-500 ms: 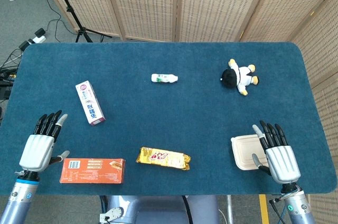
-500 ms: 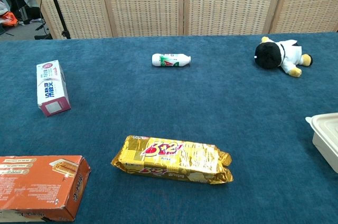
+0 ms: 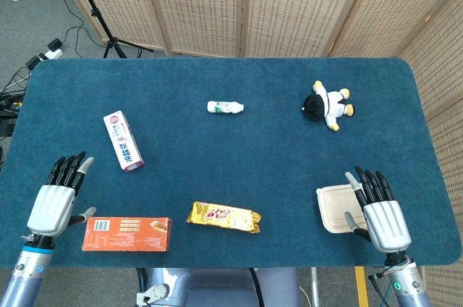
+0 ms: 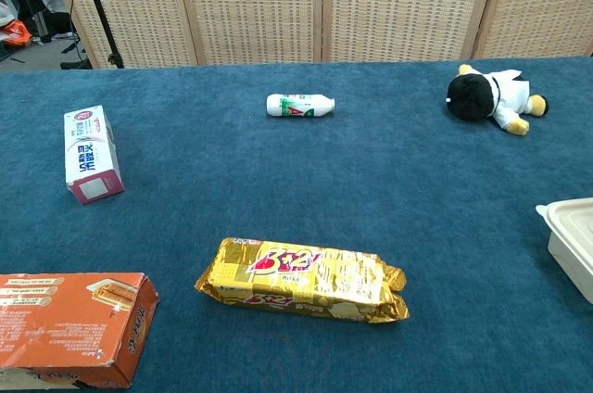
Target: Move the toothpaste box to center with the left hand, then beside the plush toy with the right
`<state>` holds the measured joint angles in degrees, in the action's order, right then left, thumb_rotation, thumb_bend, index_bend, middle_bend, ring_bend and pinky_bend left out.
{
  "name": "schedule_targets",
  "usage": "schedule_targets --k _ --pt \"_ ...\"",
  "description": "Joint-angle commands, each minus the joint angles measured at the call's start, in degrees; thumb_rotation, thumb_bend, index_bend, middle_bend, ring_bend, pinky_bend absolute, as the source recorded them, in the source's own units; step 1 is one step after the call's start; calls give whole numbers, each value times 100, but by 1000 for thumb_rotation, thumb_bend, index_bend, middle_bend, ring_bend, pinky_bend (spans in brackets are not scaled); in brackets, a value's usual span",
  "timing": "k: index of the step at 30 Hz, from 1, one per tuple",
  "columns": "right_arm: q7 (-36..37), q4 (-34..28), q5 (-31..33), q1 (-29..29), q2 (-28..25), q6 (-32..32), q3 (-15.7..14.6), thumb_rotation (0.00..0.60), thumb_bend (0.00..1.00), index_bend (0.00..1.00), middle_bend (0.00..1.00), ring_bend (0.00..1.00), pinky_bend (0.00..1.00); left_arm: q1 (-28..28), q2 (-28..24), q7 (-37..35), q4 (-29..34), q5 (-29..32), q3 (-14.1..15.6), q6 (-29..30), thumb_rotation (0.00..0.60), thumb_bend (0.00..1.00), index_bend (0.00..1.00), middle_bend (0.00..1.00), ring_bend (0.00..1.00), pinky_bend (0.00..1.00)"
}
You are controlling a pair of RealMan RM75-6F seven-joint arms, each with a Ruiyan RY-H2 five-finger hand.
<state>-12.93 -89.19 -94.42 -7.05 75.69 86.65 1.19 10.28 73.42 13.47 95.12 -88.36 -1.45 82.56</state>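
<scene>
Lying flat on the left part of the blue tabletop (image 3: 217, 169), the one toothpaste box (image 3: 124, 141) is held by neither hand. The left hand (image 3: 58, 197) hovers near it at the front left edge, fingers apart, grasping nothing. One orange carton (image 3: 126, 234) lies just beside that hand. One gold snack pack (image 3: 223, 216) sits front centre, one small white bottle (image 3: 225, 107) farther back. The single plush toy (image 3: 328, 103) lies far right. The right hand (image 3: 377, 210), also released, rests at one white container (image 3: 334, 207).
</scene>
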Motion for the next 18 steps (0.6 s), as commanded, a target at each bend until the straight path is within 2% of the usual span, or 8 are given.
schedule_targets --k 1,18 --pt "-14 -14 34 4 -18 2 20 600 414 44 0 0 0 47 39 2 -63 91 -23 -119 600 0 0 0 0 0" --pt "-95 -35 0 12 -39 -27 -23 600 414 44 0 0 0 69 36 -23 -48 112 -17 -162 600 0 0 0 0 0"
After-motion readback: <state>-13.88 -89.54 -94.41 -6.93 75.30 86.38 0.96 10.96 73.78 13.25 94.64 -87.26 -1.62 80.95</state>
